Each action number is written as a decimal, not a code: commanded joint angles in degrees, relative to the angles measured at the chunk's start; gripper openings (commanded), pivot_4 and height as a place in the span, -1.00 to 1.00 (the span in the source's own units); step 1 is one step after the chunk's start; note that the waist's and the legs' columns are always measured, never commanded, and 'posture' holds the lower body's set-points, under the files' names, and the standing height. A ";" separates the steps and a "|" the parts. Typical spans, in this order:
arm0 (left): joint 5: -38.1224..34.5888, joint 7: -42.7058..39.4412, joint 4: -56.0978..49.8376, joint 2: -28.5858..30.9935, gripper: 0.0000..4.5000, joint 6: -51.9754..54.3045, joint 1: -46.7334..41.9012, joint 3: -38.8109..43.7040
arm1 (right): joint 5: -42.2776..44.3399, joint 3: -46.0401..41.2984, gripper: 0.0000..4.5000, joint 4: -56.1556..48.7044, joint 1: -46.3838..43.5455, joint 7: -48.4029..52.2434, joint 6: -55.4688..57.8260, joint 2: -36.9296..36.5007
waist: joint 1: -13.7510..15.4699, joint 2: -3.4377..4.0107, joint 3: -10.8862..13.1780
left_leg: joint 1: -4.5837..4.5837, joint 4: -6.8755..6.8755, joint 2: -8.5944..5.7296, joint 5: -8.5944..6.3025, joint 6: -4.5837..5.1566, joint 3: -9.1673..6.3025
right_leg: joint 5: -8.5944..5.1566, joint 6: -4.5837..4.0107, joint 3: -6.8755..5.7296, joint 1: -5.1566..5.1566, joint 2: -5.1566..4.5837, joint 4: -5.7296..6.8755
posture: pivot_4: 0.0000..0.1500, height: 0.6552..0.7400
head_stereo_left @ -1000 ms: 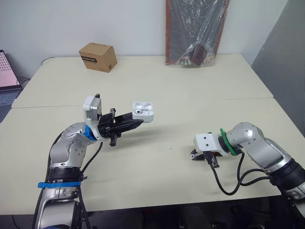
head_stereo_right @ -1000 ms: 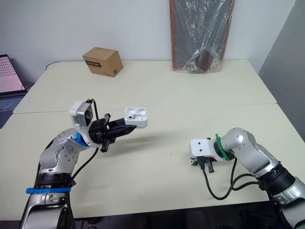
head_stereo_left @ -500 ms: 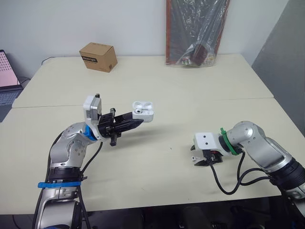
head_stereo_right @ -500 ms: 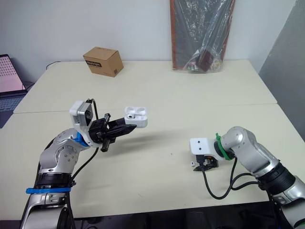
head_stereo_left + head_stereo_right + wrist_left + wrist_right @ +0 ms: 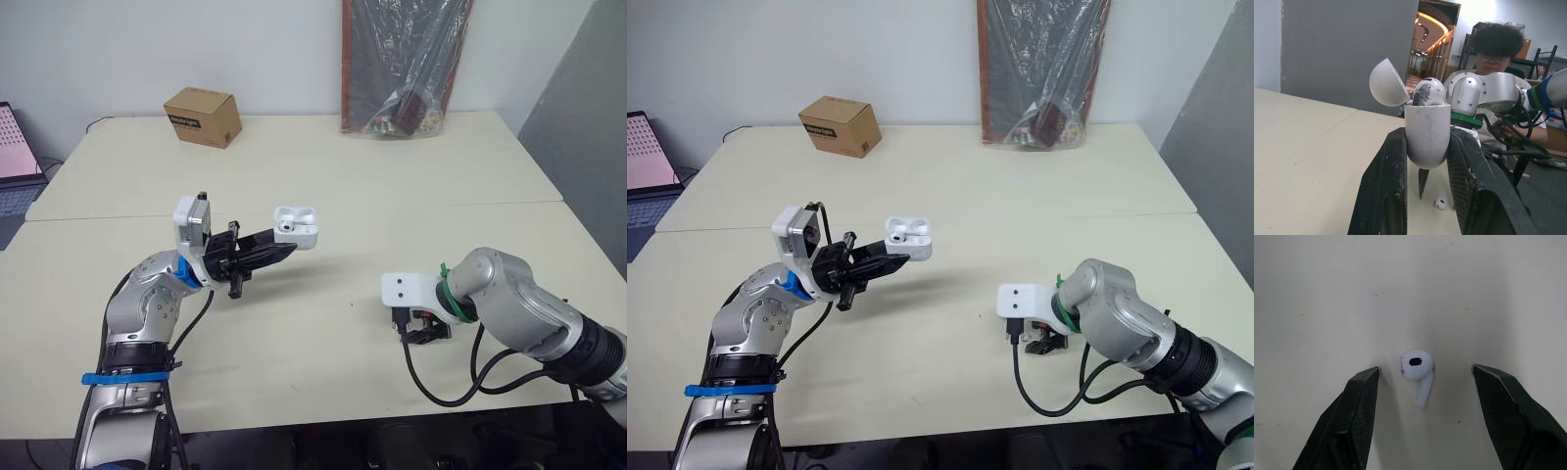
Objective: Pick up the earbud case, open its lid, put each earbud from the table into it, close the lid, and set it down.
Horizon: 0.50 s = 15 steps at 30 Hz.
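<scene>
My left gripper (image 5: 281,252) is shut on the white earbud case (image 5: 295,227) and holds it above the table left of centre. The case's lid (image 5: 1388,83) is open, and one earbud (image 5: 1428,92) sits inside. The other white earbud (image 5: 1417,371) lies on the table. My right gripper (image 5: 1423,369) is open just above the table with a finger on each side of the earbud, not touching it. In the left wrist view the same loose earbud (image 5: 1440,202) lies on the table past the case, beneath my right gripper (image 5: 424,329).
A cardboard box (image 5: 202,117) stands at the table's far left. A plastic-wrapped package (image 5: 404,69) leans on the wall at the far centre. A laptop (image 5: 12,147) is off the left edge. A person (image 5: 1498,49) sits beyond the table in the left wrist view.
My right arm has turned at the wrist and shifted a little left, and its fingers have opened around the loose earbud. The left arm and the case have stayed still.
</scene>
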 commanded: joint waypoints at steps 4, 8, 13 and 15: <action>-0.80 -0.09 -0.81 -0.20 -0.64 -0.64 -1.10 0.37 | 2.10 5.16 0.39 -4.97 -5.89 -2.96 10.18 0.35 | -0.01 0.00 0.00 | 0.00 0.00 0.00 0.00 0.00 0.01 | 0.00 0.00 0.00 0.00 -0.01 0.00 | 1.00 1.00; -0.68 -0.05 -0.69 -0.39 -0.64 -0.80 -1.13 0.33 | 3.90 8.46 0.39 -6.03 -8.74 -5.59 14.04 0.83 | -0.02 0.00 0.00 | 0.00 0.00 0.00 0.00 0.00 0.00 | 0.00 0.00 0.00 -0.01 -0.01 0.00 | 1.00 1.00; -0.53 -0.09 -0.48 -0.64 -0.64 -1.04 -1.15 0.28 | 6.24 12.10 0.39 -5.92 -11.82 -8.99 16.64 1.76 | -0.05 0.00 0.00 | 0.00 0.00 0.00 0.00 0.00 0.00 | 0.00 0.00 -0.01 -0.01 -0.02 0.00 | 1.00 1.00; -0.51 -0.16 -0.48 -0.61 -0.64 -1.07 -1.06 0.30 | 7.60 12.92 0.39 -5.57 -12.83 -9.96 17.16 2.02 | -0.07 0.00 0.00 | 0.00 -0.01 0.00 0.00 0.00 0.00 | 0.00 -0.01 -0.01 -0.02 -0.02 0.00 | 1.00 1.00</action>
